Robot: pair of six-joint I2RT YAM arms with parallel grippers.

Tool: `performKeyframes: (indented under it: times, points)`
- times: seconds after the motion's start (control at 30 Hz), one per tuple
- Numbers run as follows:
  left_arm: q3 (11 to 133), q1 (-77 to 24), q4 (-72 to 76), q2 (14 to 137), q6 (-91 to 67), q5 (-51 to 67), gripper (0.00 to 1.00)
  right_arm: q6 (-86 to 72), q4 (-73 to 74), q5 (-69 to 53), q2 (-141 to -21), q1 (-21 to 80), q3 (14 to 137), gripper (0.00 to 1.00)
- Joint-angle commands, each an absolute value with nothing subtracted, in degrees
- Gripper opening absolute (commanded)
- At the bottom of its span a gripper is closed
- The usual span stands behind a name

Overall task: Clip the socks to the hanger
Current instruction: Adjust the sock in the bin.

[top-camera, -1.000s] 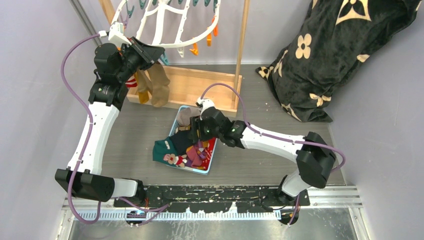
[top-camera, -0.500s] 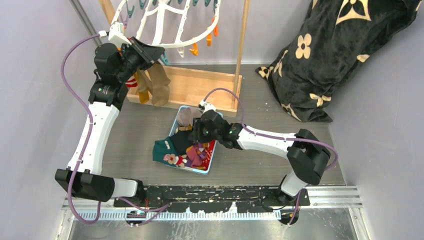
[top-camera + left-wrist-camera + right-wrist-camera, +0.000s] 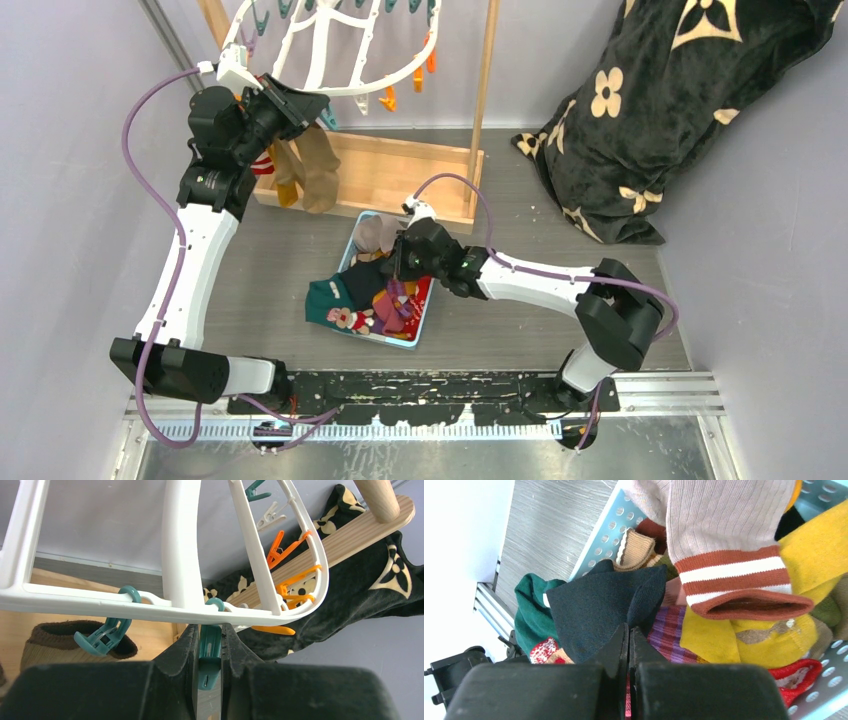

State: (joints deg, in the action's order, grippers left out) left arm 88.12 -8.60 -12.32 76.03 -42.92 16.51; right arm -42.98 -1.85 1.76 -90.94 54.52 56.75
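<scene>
The white hanger (image 3: 330, 60) hangs at the back left, its rim (image 3: 100, 602) crossing the left wrist view. My left gripper (image 3: 315, 105) (image 3: 210, 630) is shut on a teal clip (image 3: 209, 647) dangling from that rim. A tan-brown sock (image 3: 318, 170) (image 3: 50, 640), a mustard one (image 3: 285, 172) and a red-white striped one (image 3: 262, 165) hang beneath. Several loose socks fill the light blue basket (image 3: 415, 340) (image 3: 604, 530). My right gripper (image 3: 398, 275) (image 3: 629, 630) is down in the pile, shut on a fold of a dark navy sock (image 3: 599, 605).
A pink sock with rust stripes (image 3: 724, 530), a yellow sock (image 3: 814, 555) and a green sock (image 3: 531, 615) crowd round my right fingers. Behind the basket stand the wooden frame's base (image 3: 400, 170) and its post (image 3: 485, 90). At the back right lies a black flowered blanket (image 3: 660, 110).
My right gripper has sunk a little into the basket and its jaws have closed on the dark sock. The left arm has stayed on the teal clip.
</scene>
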Motion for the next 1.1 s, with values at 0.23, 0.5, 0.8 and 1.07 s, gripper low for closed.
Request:
performKeyframes:
  times: [0.23, 0.5, 0.8, 1.07]
  points:
    - [91.6, -8.4, -9.8, 74.4, -41.4, 16.4, 0.0, -30.7, -6.3, -1.7, -80.4, 54.2, 61.6, 0.01]
    - [92.0, -8.4, -10.0, 74.5, -41.4, 16.3, 0.0, -23.2, 2.5, -5.9, -75.3, 52.6, 71.8, 0.01]
    - [92.3, -8.4, -10.1, 74.6, -41.3, 16.3, 0.0, -17.9, 8.8, -6.1, -71.7, 50.2, 76.9, 0.01]
    - [92.2, -8.4, -10.0, 74.6, -41.3, 16.3, 0.0, -8.6, 17.5, -6.0, -72.2, 48.3, 81.5, 0.01]
